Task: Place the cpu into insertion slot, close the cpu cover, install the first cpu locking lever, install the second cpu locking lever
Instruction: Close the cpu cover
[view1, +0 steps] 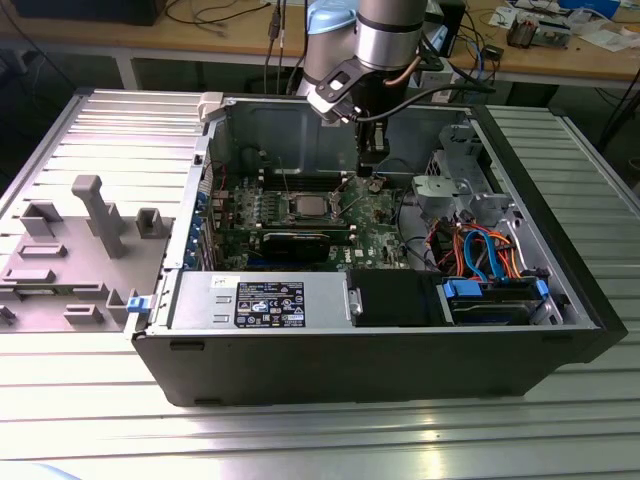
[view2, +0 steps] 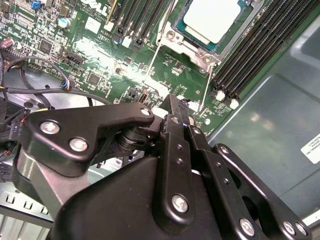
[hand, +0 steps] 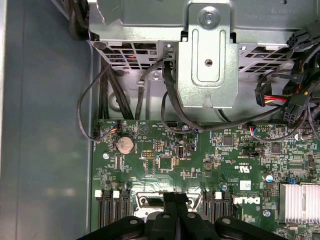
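**As the cpu lies seated: socket closure, lever stage**

Since the cpu (view2: 216, 17) already lies flat in the insertion slot (hand: 145, 209), silver top up, placement reads as done.

- Cpu cover (view2: 192, 46): appears to lie down around the chip as a frame; whether it is fully home cannot be told.
- Locking levers: two thin wire rods, first (view2: 151, 61) and second (view2: 206, 90), run out from the socket corners over the green board. They look unlatched, so the lever step is judged to be in hand.
- Tool (view2: 179, 102): fingers clenched together with nothing between them. It hangs low over the board just beside the socket, nearest the second rod's free end.

Requirement, as judged: a lever needs a sideways push and a press down under its hook, with the contact kept on the wire alone.

Edges and room:
- memory slots (view2: 260, 45) flank the socket closely;
- the case wall (view2: 270, 125) stands beyond them;
- the drive cage (hand: 207, 55) and loose cables (hand: 100, 105) crowd the board's far edge;
- open room lies mainly straight above.
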